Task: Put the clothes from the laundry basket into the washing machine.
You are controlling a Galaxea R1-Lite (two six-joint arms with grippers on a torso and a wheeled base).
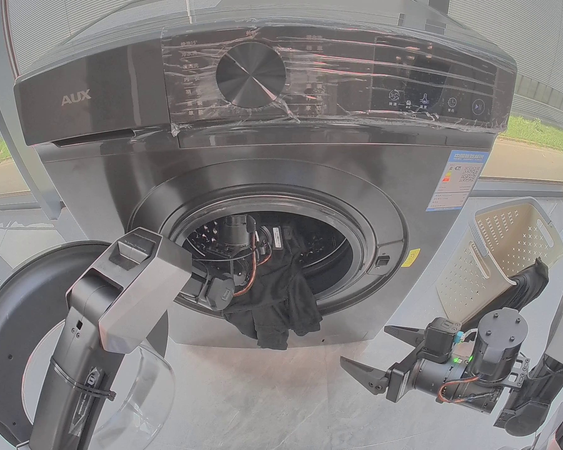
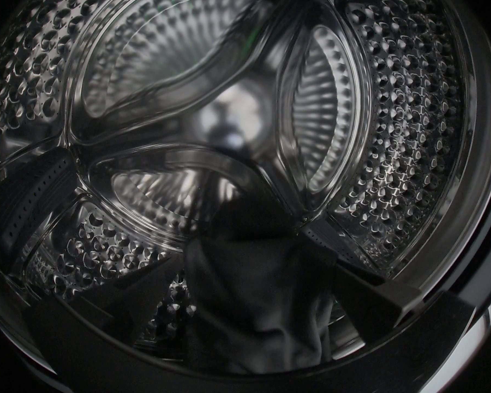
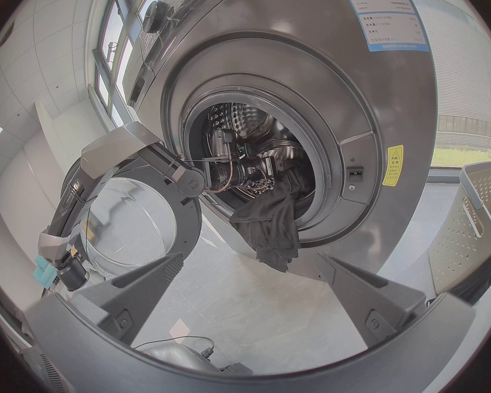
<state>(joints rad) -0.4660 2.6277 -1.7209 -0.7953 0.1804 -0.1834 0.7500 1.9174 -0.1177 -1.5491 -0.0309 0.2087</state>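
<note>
The washing machine stands with its round mouth uncovered. A black garment lies half inside the drum and hangs out over the lip toward the floor. My left arm reaches into the drum, where my left gripper is open, its fingers spread to either side of the black garment. Low over the floor, my right gripper is open and holds nothing, between the machine and the laundry basket. Another dark garment hangs out of the tilted basket.
The machine's round door is swung wide on the left, beside my left arm. Bare floor lies in front of the machine. The white perforated basket leans close to the machine's right front corner.
</note>
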